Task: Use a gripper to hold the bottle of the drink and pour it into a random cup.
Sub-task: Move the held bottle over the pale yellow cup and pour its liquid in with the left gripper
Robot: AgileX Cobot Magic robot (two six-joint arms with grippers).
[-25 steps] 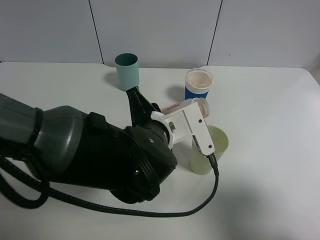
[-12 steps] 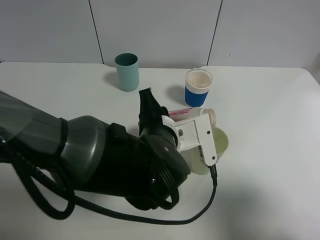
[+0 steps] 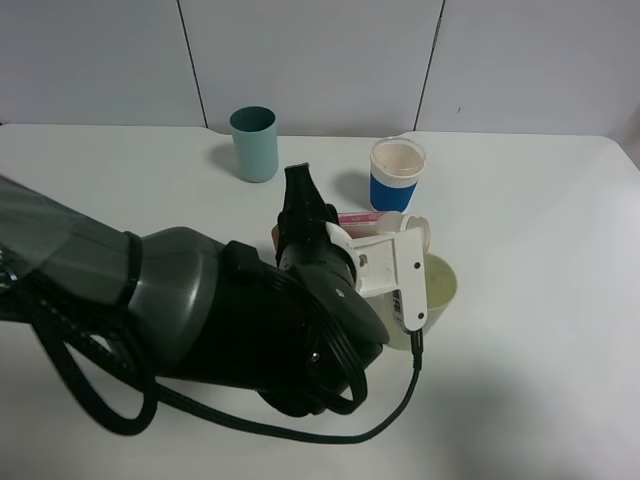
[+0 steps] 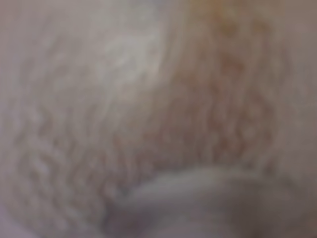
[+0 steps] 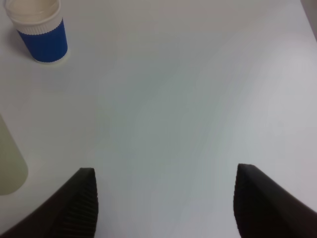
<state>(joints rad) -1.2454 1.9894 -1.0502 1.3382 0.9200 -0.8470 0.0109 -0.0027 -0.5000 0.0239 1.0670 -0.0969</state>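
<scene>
Two tools show: the left tool (image 3: 317, 244) is clamped on the bottle (image 3: 368, 220), which lies tipped on its side with its neck just over the rim of the yellow-green cup (image 3: 443, 283). Its bulky black arm (image 3: 200, 310) stretches low across the counter (image 3: 540, 300), wrist rolled over. The right tool (image 5: 166, 201) hangs above the counter with its fingers wide apart, near the blue-sleeved cup (image 5: 39, 29).

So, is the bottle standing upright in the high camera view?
No, the bottle lies tipped on its side in the left gripper, with its neck pointing toward the yellowish-green cup.
</scene>
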